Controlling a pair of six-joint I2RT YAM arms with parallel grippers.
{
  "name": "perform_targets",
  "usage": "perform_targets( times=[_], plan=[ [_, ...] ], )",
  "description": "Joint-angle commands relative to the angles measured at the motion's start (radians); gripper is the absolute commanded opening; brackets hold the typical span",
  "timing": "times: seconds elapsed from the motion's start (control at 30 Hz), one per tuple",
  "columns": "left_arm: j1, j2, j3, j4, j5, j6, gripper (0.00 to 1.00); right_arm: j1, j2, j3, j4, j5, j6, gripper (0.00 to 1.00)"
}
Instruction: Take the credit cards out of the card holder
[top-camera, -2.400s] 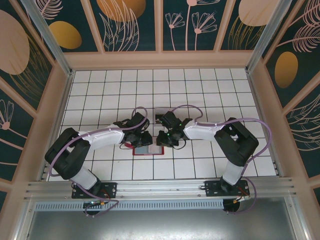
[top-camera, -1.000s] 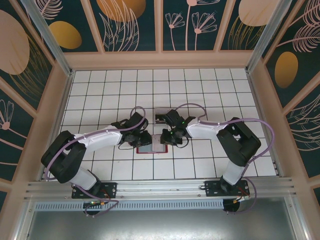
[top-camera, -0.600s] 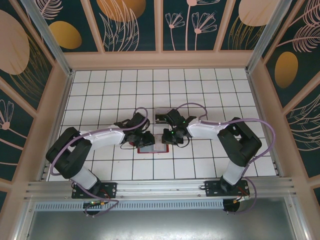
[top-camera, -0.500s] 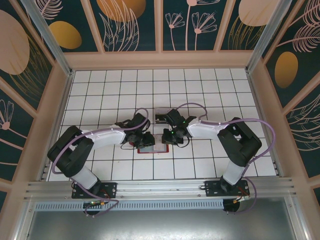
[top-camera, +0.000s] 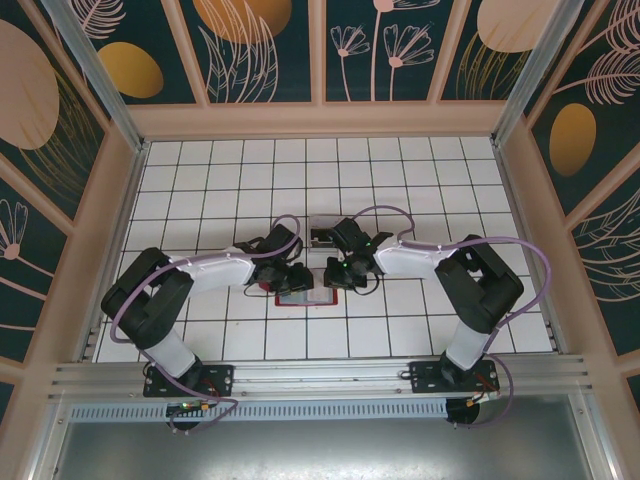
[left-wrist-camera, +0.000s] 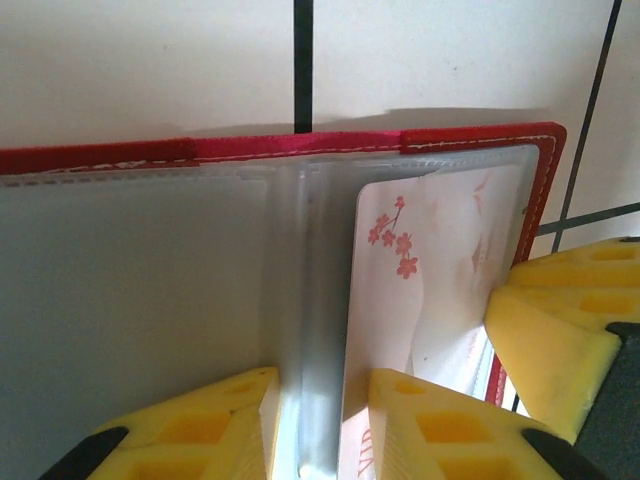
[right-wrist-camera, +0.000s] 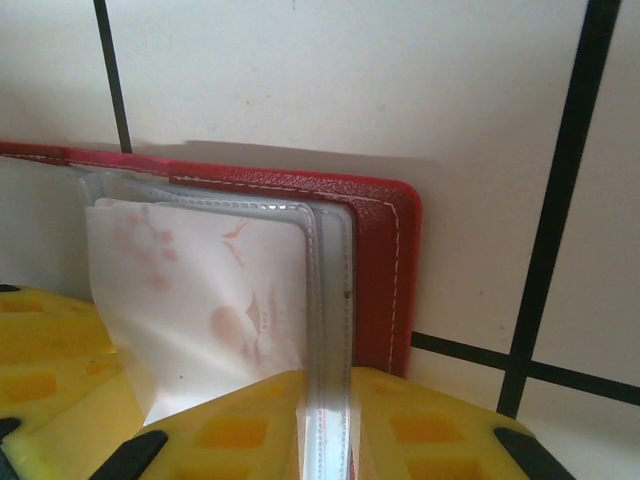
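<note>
You've got the card holder (top-camera: 303, 297) open on the tiles (top-camera: 400, 180), nr centre. L gripper (left-wrist-camera: 322, 385): jaws narrow round its clear sleeve (left-wrist-camera: 300, 300) & blossom card (left-wrist-camera: 400, 300), can't tell if pinching. R gripper (right-wrist-camera: 328, 385): jaws either side of the sleeve's edge.

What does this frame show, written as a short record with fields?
card holder: open, flat on the tiled table
card: white with pink blossoms, sitting in a clear sleeve
left gripper: fingers either side of the sleeve fold, grip unclear
right gripper: fingers either side of the sleeve's outer edge
progress: blossom card not yet out
</note>
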Motion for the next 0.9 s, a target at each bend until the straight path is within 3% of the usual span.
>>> perform_targets(
  times=[0.0, 0.23, 0.87],
  plan=[
    [0.005, 0.022, 0.019, -0.027, -0.019, 0.023, 0.31, -0.005, -0.002, -0.020, -0.078, 0.046, -0.017, 0.20],
    [0.005, 0.009, 0.043, -0.166, -0.142, 0.051, 0.28, -0.005, -0.003, -0.016, -0.087, 0.054, -0.016, 0.24],
    [0.005, -0.045, -0.020, -0.078, -0.070, 0.005, 0.22, -0.002, -0.070, 0.012, -0.104, 0.071, 0.003, 0.37]
  ],
)
